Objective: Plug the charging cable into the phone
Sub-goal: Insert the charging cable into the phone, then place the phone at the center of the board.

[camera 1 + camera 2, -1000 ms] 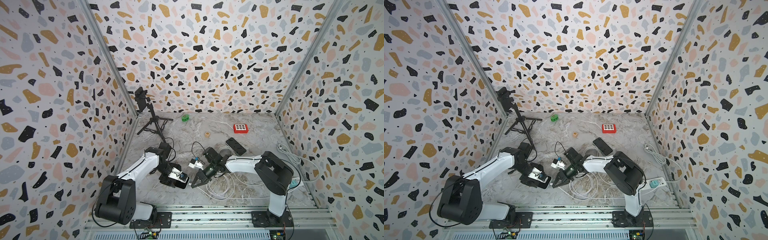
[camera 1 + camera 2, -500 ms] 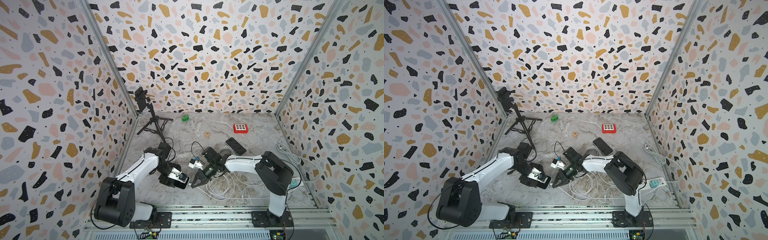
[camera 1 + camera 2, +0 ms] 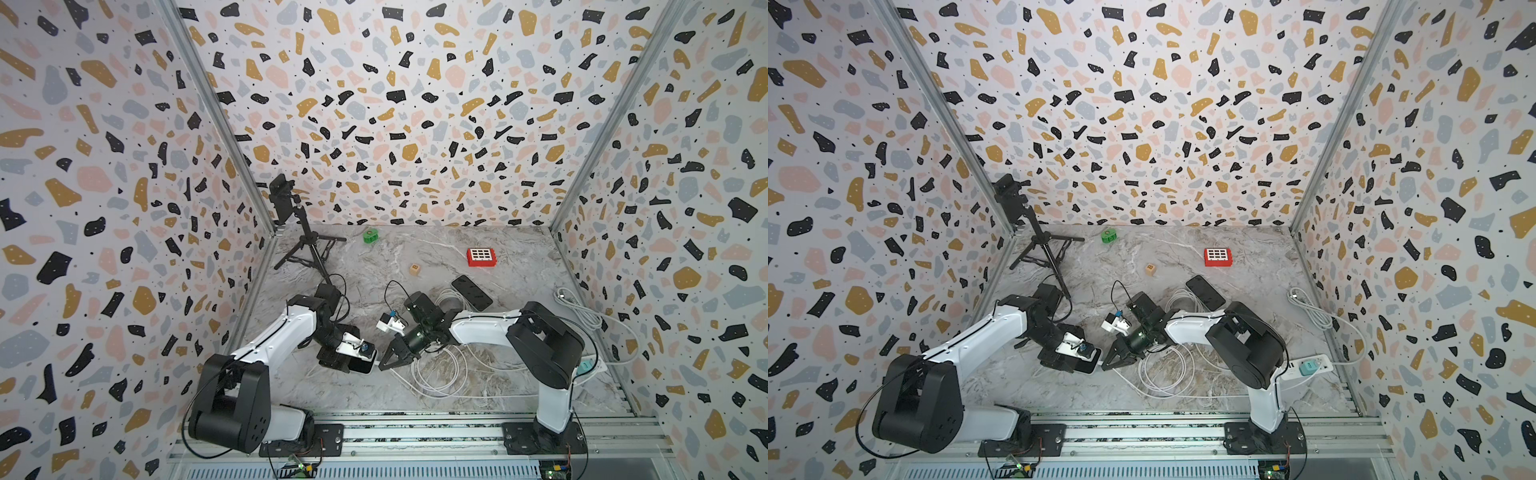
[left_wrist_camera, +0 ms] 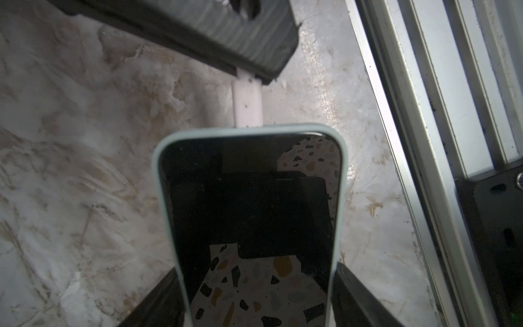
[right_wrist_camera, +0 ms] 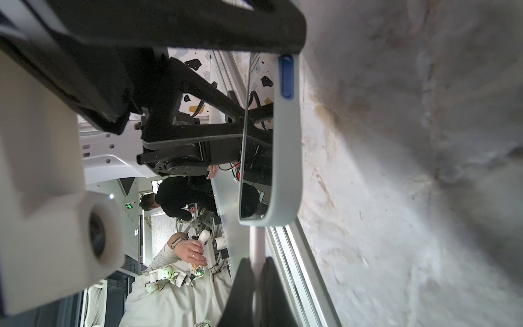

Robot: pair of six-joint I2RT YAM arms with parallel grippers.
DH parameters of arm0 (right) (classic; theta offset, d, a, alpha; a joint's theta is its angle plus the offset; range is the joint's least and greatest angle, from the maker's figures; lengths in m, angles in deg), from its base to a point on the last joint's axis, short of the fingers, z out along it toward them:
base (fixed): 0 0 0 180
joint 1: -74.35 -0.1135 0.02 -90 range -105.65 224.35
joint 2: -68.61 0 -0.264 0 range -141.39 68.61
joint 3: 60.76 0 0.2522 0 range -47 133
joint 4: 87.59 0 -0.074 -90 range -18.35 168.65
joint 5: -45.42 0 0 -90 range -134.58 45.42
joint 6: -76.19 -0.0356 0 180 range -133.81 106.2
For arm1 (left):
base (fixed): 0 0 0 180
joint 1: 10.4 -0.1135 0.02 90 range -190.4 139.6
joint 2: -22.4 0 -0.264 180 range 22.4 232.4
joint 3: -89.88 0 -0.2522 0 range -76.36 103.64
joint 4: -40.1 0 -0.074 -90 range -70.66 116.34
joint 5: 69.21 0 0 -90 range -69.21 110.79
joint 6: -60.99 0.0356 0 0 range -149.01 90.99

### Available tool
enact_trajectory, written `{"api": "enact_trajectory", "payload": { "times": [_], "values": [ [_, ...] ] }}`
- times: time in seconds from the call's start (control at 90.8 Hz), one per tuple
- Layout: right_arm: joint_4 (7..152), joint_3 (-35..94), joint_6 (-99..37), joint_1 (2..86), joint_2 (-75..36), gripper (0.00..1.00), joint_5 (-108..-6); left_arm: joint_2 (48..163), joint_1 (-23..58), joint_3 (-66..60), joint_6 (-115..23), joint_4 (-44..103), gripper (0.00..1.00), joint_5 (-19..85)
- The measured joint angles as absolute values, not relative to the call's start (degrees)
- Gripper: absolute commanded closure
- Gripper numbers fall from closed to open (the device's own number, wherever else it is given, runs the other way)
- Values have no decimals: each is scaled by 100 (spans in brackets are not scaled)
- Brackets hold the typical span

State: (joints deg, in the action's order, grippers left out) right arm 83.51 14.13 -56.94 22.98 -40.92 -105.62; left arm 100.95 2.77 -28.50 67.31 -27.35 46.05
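right claw (image 3: 388,365) with cable plug (image 4: 247,107), a touch nearer phone (image 4: 252,212)

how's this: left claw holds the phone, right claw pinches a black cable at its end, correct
No: the cable is white, not black, as the left wrist view shows. The left claw holds the phone, and the right claw pinches the cable at its end.

2 arms (image 3: 286,328) (image 3: 482,328), 1 tripod (image 3: 309,249), 1 red block (image 3: 481,257), 1 wooden cube (image 3: 414,269).

Twin arms, basically: the left arm (image 3: 286,332) and right arm (image 3: 482,328) both wore white shells with fat black drum joints (image 3: 544,349), thin black cables (image 3: 856,419) looping off, plus black base plates (image 3: 536,442). The right gripper (image 3: 382,367) had black wedge-shaped fingers (image 3: 390,356).
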Motion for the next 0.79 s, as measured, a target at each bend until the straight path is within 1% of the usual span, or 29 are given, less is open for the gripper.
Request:
{"api": "enact_trajectory", "payload": {
  "times": [0.341, 0.507, 0.617, 0.727, 0.793],
  "values": [
    [8799, 1415, -5878, 2322, -4610, 100, -10863, 10095, 239, -2848, 6748, -2759, 28, 4519],
    [8650, 1428, -5646, 2392, -4641, 74, -10726, 10095, 244, -2881, 6742, -2637, 27, 4572],
    [8296, 1509, -5272, 2486, -4564, 64, -10402, 10127, 294, -2999, 6744, -2392, 27, 4668],
    [7903, 1528, -4914, 2693, -4372, 49, -10125, 10357, 312, -3095, 6761, -2263, 27, 4672],
    [7630, 1526, -4724, 2835, -4217, 44, -9978, 10543, 279, -3099, 6761, -2213, 25, 4668]
  ]
}}
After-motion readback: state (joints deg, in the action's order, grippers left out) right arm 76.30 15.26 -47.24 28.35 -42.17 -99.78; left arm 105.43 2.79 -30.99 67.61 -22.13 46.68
